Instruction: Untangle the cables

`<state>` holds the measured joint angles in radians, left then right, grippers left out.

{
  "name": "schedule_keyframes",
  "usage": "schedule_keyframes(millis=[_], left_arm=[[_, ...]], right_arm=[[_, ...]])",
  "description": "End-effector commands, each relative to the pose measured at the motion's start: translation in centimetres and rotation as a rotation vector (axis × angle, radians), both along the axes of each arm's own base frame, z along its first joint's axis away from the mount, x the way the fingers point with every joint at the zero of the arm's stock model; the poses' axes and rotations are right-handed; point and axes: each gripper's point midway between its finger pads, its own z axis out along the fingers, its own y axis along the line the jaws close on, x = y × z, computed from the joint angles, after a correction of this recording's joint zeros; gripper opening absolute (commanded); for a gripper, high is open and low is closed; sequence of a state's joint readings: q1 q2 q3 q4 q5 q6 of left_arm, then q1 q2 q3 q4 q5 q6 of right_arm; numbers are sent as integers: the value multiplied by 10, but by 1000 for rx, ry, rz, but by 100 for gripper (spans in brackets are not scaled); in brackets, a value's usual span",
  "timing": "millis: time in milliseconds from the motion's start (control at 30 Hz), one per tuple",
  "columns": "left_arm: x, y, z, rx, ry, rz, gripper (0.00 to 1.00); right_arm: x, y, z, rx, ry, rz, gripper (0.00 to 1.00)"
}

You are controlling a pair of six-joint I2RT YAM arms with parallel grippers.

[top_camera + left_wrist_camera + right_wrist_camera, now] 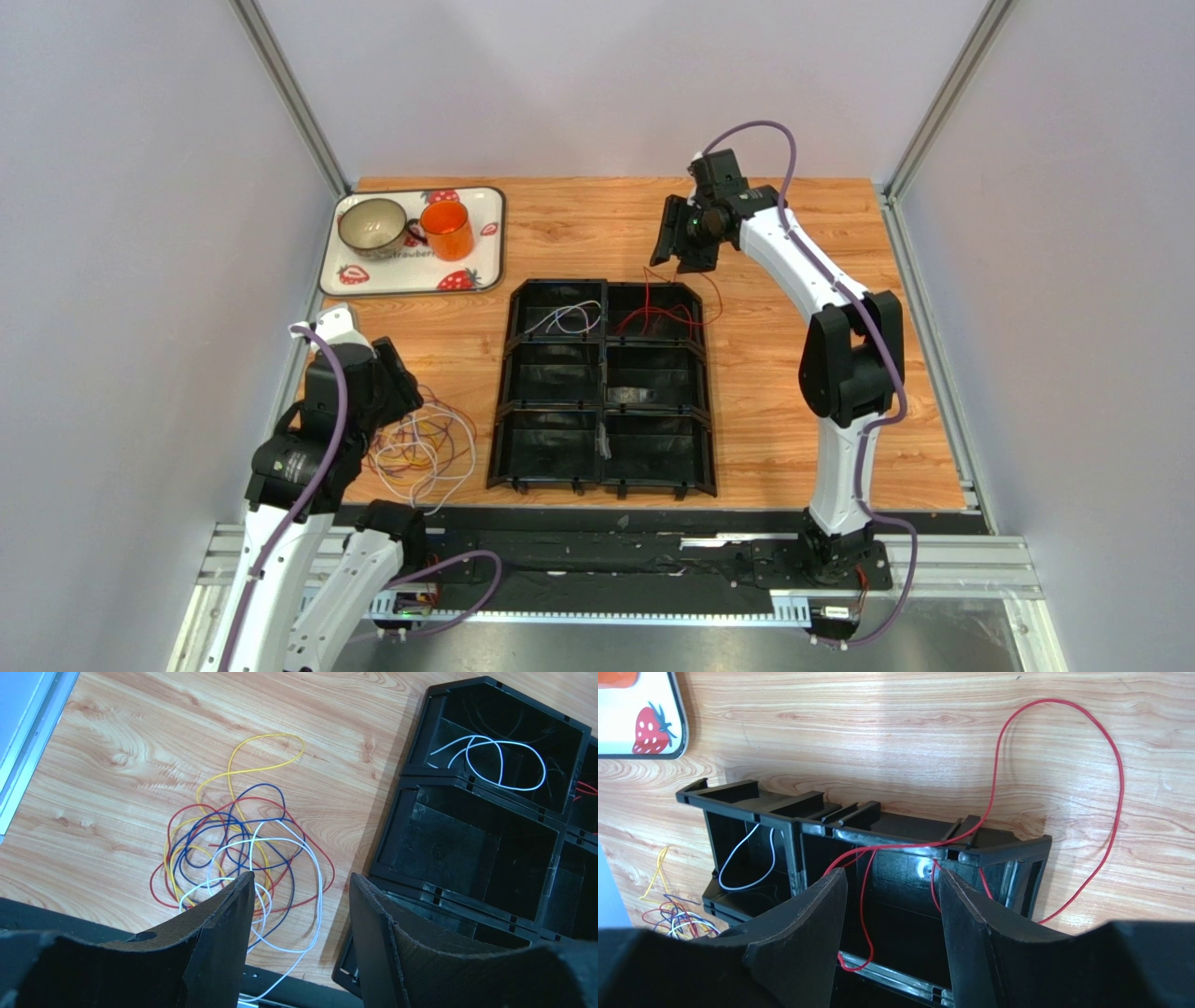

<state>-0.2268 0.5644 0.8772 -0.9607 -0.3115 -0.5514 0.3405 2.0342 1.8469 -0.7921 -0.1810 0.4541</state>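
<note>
Wood-grain tabletop between pale walls; left hand and right hand both agape, empty.

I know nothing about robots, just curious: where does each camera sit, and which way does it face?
Top external: above and behind the arms, looking down on the table; left arm and right arm both show.
Left wrist: on the left arm, looking down past its open left gripper at the tangled cables.
Right wrist: on the right arm, facing the black tray past its open right gripper.
Shared: both wrist views show the tray's white cable.
</note>
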Motion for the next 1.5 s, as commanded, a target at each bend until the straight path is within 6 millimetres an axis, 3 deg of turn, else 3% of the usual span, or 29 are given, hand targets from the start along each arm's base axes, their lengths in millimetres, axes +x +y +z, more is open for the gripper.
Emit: schedule_keyframes(millis=[0,133,467,567,600,633,667,867,900,967,1000,1067,1100,1267,1300,1333,1367,1433,1467], left_arm=[[3,-1,9,-3,-29,-7,61],[4,-1,9,-2,-29,-7,61],[3,-1,10,-4,-36,-9,61],[3,-1,10,-5,-38,-9,61],[2,-1,10,-5,-39,-9,61],[2,-1,11,-5,-41,-9,61],[2,0,11,-6,-45,-9,61],[2,-2,13,-13,-58,-21,61],[1,-3,13,-12,-58,-23,61],[1,-4,14,-15,-63,-30,61],[1,-4,15,-15,-69,-32,61],[1,-5,17,-21,-78,-37,61],[0,-5,16,-21,-78,-39,61],[-1,-6,19,-27,-98,-51,61],[0,-7,20,-26,-104,-58,61],[0,-11,21,-33,-106,-79,61],[1,-14,22,-38,-109,-100,61],[2,-26,25,-60,-111,-166,61],[3,-28,25,-65,-109,-180,61]], right_arm=[[0,5,52,31,-152,14,55],[-5,19,64,72,-172,61,56],[-28,45,33,31,-99,124,53],[-28,46,29,11,-89,124,35],[-27,45,30,9,-92,120,21],[-28,44,31,1,-93,117,16],[-28,43,31,-2,-93,113,3],[-42,32,60,-32,-164,66,0],[-49,31,75,-43,-208,54,0],[-59,29,82,-67,-242,39,0],[-69,32,100,-71,-296,31,0],[-83,35,103,-79,-328,36,0],[-94,41,116,-76,-365,41,0],[-115,37,121,-101,-392,11,0],[-117,30,119,-127,-388,-12,3],[-118,25,117,-148,-386,-24,25],[-118,19,116,-169,-386,-43,36],[-119,-3,108,-216,-371,-119,54],[-119,-11,105,-219,-357,-154,58]])
